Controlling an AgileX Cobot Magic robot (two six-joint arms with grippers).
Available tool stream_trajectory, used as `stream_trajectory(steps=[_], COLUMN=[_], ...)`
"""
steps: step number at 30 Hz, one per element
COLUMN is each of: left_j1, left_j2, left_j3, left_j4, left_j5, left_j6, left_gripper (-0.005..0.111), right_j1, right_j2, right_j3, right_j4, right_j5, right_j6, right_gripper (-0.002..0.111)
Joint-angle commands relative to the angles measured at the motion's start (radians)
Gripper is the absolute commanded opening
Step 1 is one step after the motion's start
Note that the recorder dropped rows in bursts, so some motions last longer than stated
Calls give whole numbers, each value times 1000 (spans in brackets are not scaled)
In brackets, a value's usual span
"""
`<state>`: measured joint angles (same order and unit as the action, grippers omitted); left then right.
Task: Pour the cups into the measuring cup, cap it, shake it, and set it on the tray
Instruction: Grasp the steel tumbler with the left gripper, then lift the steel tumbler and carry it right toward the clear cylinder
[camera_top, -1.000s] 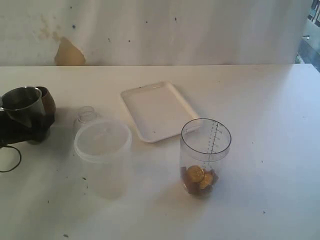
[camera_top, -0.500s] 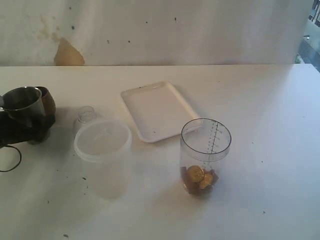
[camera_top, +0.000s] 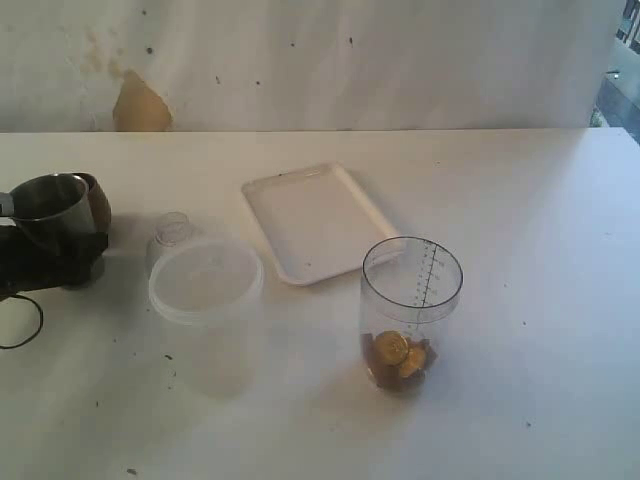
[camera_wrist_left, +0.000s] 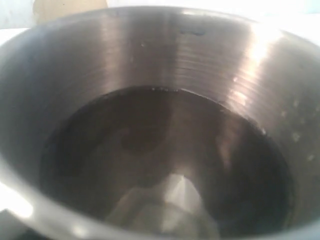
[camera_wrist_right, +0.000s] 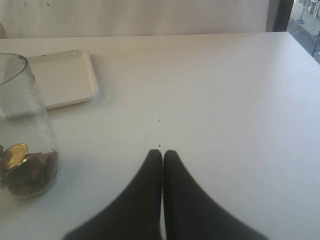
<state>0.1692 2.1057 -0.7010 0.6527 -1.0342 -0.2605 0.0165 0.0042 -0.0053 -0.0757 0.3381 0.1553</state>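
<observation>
The steel cup (camera_top: 48, 200) stands upright at the table's left edge, with the brown wooden cup (camera_top: 97, 205) right behind it. My left gripper (camera_top: 55, 258) wraps its dark fingers around the steel cup's lower part; the steel cup's inside, with liquid in it, fills the left wrist view, hiding the jaws. The measuring cup (camera_top: 411, 310) stands uncapped in front of the tray (camera_top: 315, 220), gold and brown pieces in its bottom. My right gripper (camera_wrist_right: 163, 154) is shut and empty over bare table, well apart from the measuring cup (camera_wrist_right: 22, 130) and the tray (camera_wrist_right: 65, 75).
A frosted lidded plastic container (camera_top: 205, 280) stands between the cups and the measuring cup, with a small clear round piece (camera_top: 172, 228) just behind it. A dark cable (camera_top: 20, 325) loops at the left edge. A stained white wall (camera_top: 320, 60) backs the table.
The dark fingers have drawn in closer around the steel cup, which has shifted slightly. The right gripper and the other things have not moved.
</observation>
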Motion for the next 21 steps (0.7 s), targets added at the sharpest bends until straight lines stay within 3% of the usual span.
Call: stream_trajectory(steps=[1, 11, 17, 21], left_j1=[-3, -3, -3, -84], left_j2=[-9, -200, -388, -494], left_j3=[3, 3, -1, -57], left_j4=[84, 202, 286, 348], left_j5=[14, 36, 34, 137], left_j6=[-16, -156, -382, -515], left_gripper=[0, 0, 0, 0], right_j1=[-5, -5, -5, -5], right_j2=[-4, -4, -4, -4], right_j3=[5, 5, 5, 5], right_j4=[-3, -3, -3, -3], right_j5=[-1, -1, -1, -1], right_j6=[1, 1, 1, 1], right_gripper=[0, 0, 0, 0])
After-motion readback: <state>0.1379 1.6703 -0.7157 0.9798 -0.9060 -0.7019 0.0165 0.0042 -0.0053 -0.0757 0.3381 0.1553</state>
